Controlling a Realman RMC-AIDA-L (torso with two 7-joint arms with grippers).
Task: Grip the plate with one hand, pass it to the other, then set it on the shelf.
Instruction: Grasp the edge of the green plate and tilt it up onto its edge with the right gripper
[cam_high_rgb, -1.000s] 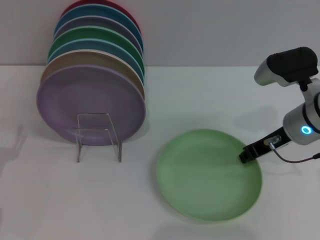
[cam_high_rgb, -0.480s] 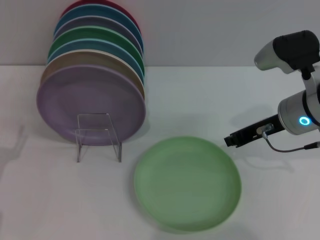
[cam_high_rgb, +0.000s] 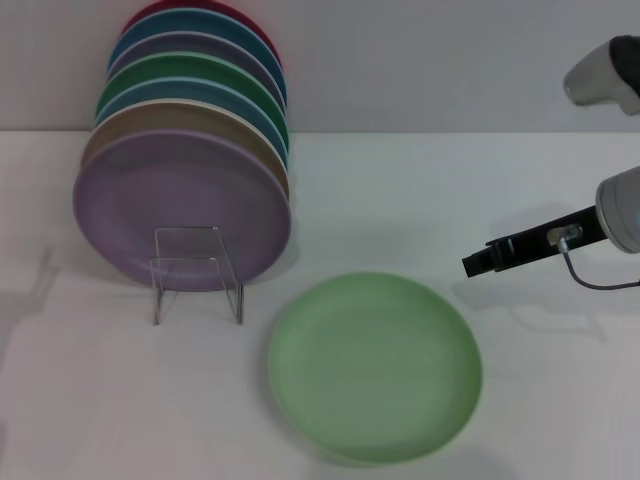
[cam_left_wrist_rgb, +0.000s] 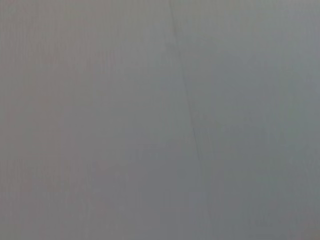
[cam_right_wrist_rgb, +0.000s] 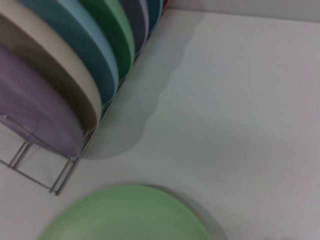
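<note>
The pale mint-green plate (cam_high_rgb: 375, 365) lies flat on the white table, front centre, with nothing holding it. It also shows in the right wrist view (cam_right_wrist_rgb: 125, 215). My right gripper (cam_high_rgb: 480, 263) hangs above the table just past the plate's far right rim, apart from it and pointing left. The metal wire shelf (cam_high_rgb: 196, 272) stands at the left; its front bracket sits before a row of upright plates, and its base shows in the right wrist view (cam_right_wrist_rgb: 30, 172). My left gripper is out of view; the left wrist view shows only a blank grey surface.
Several coloured plates stand on edge in the shelf, with a lilac plate (cam_high_rgb: 180, 205) at the front and a tan one, blue ones and a dark green one (cam_high_rgb: 200, 80) behind it. A grey wall runs behind the table.
The mint-green plate slid left across the table with my right gripper at its rim. The gripper has since lifted up, away from the plate.
</note>
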